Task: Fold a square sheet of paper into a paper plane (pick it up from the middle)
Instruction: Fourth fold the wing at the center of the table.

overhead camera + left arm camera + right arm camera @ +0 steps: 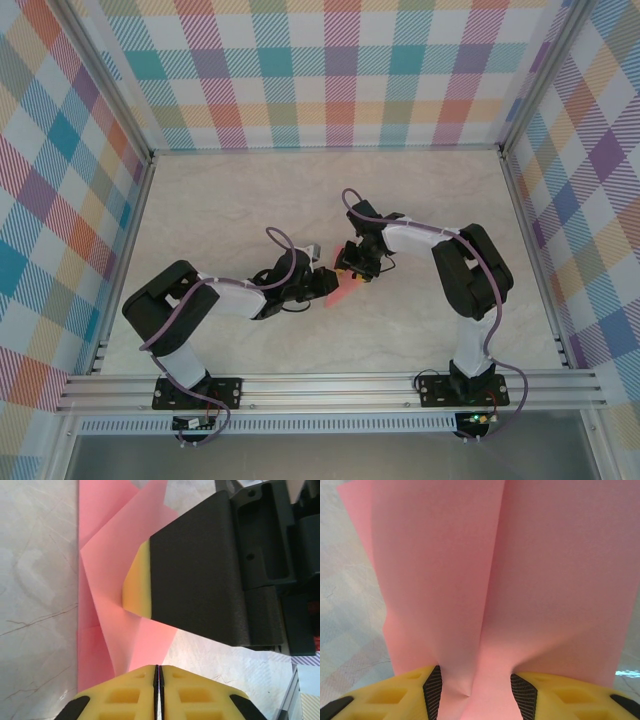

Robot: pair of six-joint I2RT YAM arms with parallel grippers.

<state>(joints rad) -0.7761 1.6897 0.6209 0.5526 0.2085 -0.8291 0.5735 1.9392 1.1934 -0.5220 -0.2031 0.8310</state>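
Observation:
The square sheet of paper (341, 291), salmon pink and folded into creased flaps, sits between my two grippers near the table's middle. In the left wrist view the paper (110, 565) spreads over the marble, and its lower part runs beneath my left gripper (158, 672), whose yellow pads are closed together. One black finger of the right gripper, with a yellow pad (136, 582), rests against the paper from the right. In the right wrist view the paper (520, 580) rises between the pads of my right gripper (477, 682), bowed and touching both. From above, the left gripper (322, 278) and right gripper (352, 272) nearly meet.
The pale marble tabletop (250, 200) is fenced by plaid walls (330, 70) at the back and both sides. An aluminium rail (330, 385) runs along the near edge by the arm bases.

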